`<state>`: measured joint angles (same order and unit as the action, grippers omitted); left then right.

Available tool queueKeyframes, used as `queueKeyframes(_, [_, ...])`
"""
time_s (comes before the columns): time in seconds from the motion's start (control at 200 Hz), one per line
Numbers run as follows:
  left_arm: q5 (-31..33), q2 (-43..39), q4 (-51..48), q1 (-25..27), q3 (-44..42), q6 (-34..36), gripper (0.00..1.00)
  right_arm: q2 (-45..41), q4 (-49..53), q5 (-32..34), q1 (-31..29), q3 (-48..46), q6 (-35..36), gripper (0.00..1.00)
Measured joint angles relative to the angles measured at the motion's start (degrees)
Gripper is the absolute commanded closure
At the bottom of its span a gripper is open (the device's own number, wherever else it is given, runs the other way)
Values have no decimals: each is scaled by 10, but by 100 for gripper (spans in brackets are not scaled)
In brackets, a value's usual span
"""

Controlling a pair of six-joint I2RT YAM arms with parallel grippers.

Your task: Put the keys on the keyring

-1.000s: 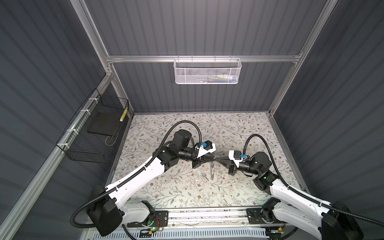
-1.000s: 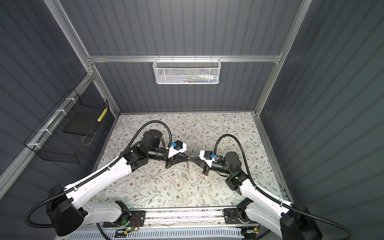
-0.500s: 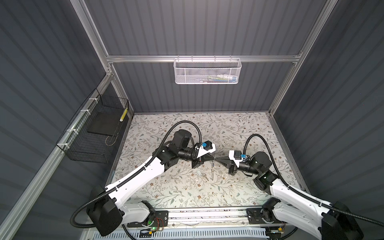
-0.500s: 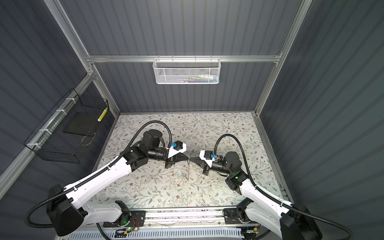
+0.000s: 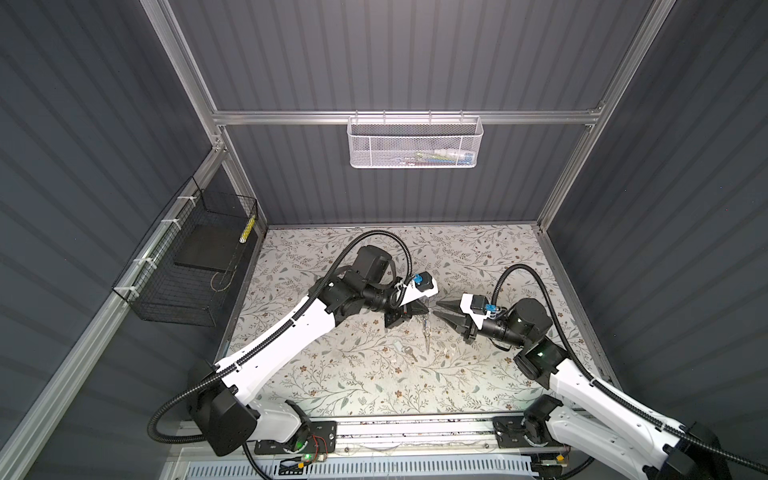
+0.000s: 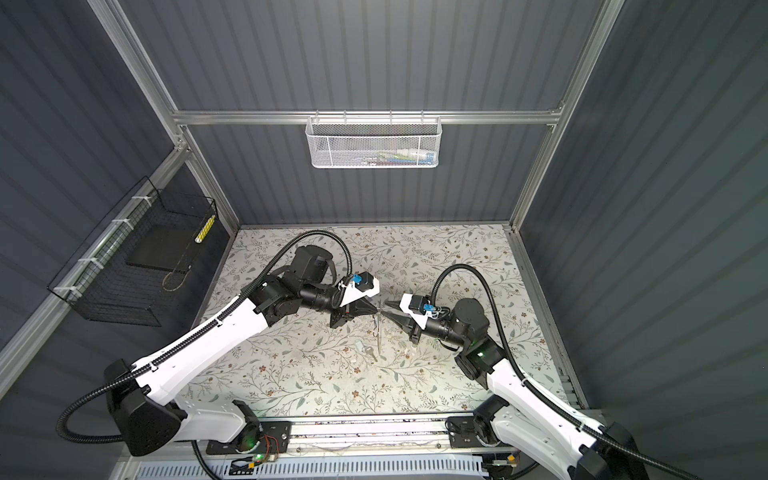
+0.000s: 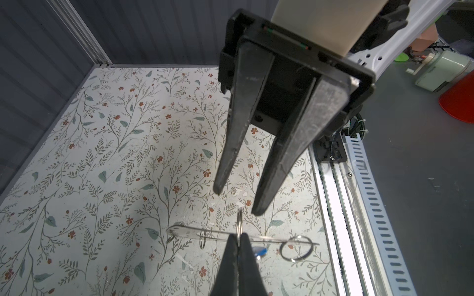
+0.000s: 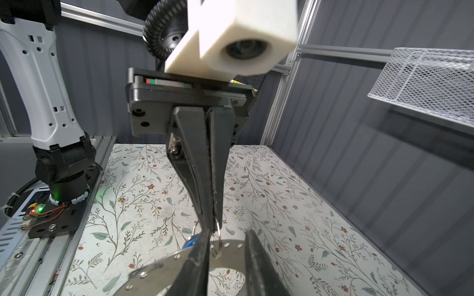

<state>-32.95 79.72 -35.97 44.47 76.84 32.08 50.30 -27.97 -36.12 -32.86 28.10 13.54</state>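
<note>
Two arms meet tip to tip above mid-bench (image 5: 332, 374); step in hand (judged): ring held up for fitting, one key apparently hung, one to go.

(a) L jaws: fully closed, nipping a small split ring (image 7: 239, 223) by its rim; nothing else gripped.

(b) Keyring (image 8: 154, 278): wide flat grey band w/ small holes round rim; hangs off that split ring, clear of bench; edge-on & vertical in both top views, directly under the meeting jaws.

(c) Blue-headed key (image 8: 191, 242): dangles just beside the band, close under L jaws; its link to the band is hidden, so attachment is prob. but not confirmed.

(d) R jaws: partly open, empty; tips just short of the split ring, opp. L jaws; contact w/ ring or band cannot be told.

(e) Whitish-headed key (image 5: 408, 352): flat on bench, below hanging band & a little to L-arm side; apart from both jaws; not yet fitted.

Next move (est.): R jaws close on the split ring at L jaws' tips, then L jaws open; thin metal rim, so needs a square approach & narrow closing; band hangs from one point only, so likely to twist if nudged.
</note>
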Motion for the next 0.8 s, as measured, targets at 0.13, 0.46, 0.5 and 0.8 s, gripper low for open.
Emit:
queueKeyframes(0.13, [13, 16, -38, 5, 27, 7, 100, 3, 15, 3, -2, 6, 5, 74])
queueKeyframes(0.46, [30, 24, -71, 14, 58, 12, 100, 28, 23, -6, -6, 9, -5, 81])
queueKeyframes(0.5, [31, 24, -75, 15, 58, 13, 100, 28, 23, -8, -6, 9, -7, 83])
queueKeyframes(0.8, [47, 26, -89, 21, 64, 34, 80, 36, 23, -30, -7, 10, -23, 100])
